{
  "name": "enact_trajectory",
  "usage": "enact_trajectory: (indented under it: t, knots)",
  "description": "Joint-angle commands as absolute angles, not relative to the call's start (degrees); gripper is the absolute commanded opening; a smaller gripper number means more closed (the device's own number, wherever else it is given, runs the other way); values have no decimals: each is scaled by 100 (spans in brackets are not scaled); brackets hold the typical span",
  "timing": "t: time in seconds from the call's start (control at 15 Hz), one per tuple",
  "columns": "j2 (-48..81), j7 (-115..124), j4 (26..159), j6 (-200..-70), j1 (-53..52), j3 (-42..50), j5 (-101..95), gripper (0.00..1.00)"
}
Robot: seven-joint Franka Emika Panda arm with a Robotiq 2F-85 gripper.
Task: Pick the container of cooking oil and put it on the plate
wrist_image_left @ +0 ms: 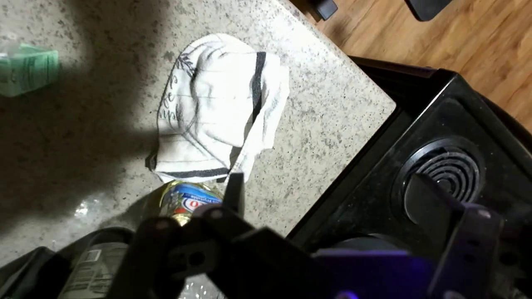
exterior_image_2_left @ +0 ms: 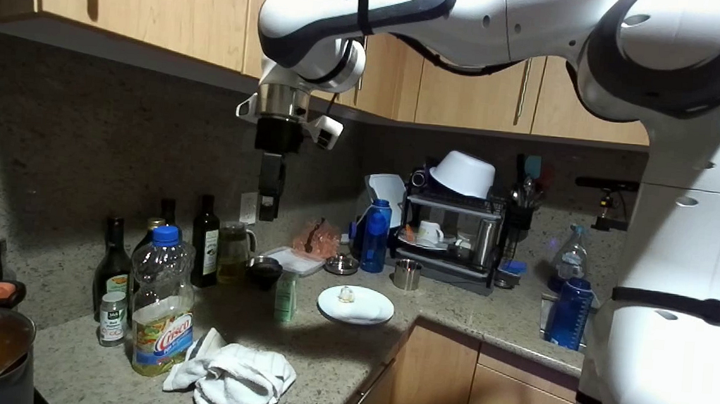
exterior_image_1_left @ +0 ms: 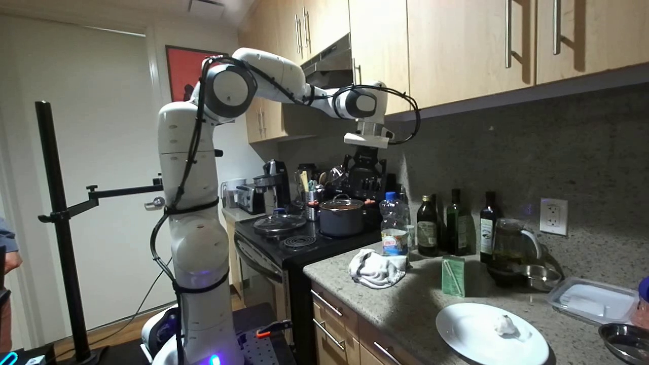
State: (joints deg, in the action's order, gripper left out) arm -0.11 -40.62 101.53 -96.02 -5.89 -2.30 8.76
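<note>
The cooking oil container is a clear plastic bottle with a blue cap and a colourful label, upright on the counter in both exterior views (exterior_image_1_left: 394, 241) (exterior_image_2_left: 162, 334). In the wrist view its label (wrist_image_left: 189, 199) shows, partly hidden behind a finger. The white oval plate (exterior_image_1_left: 464, 337) lies on the counter with a garlic bulb (exterior_image_1_left: 504, 327) on it. The plate also shows in an exterior view (exterior_image_2_left: 366, 314), but not in the wrist view. My gripper (wrist_image_left: 328, 182) is open and empty, pointing down, above counter height. In the wrist view the bottle lies left of the fingers. The gripper also shows in both exterior views (exterior_image_1_left: 366, 190) (exterior_image_2_left: 267, 208).
A crumpled white towel (exterior_image_2_left: 236, 380) lies beside the oil bottle. Dark glass bottles (exterior_image_1_left: 427, 228) and a spice jar (exterior_image_2_left: 113, 321) stand close by. A green box (exterior_image_1_left: 453, 276) stands between bottle and plate. A lidded pot (exterior_image_1_left: 341, 220) sits on the stove. Cabinets (exterior_image_1_left: 456, 45) hang above.
</note>
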Motion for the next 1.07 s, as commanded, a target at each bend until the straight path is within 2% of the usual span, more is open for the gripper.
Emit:
enact_trajectory:
  t: [0.0, 0.53, 1.0]
  knots:
    - [44, -4138, 10079, -9578, -526, -328, 775, 100]
    - [141, -4475, 9927, -9695, -574, -411, 556, 100]
    - [677, -5625, 8985, -9574, -854, -850, -307, 100]
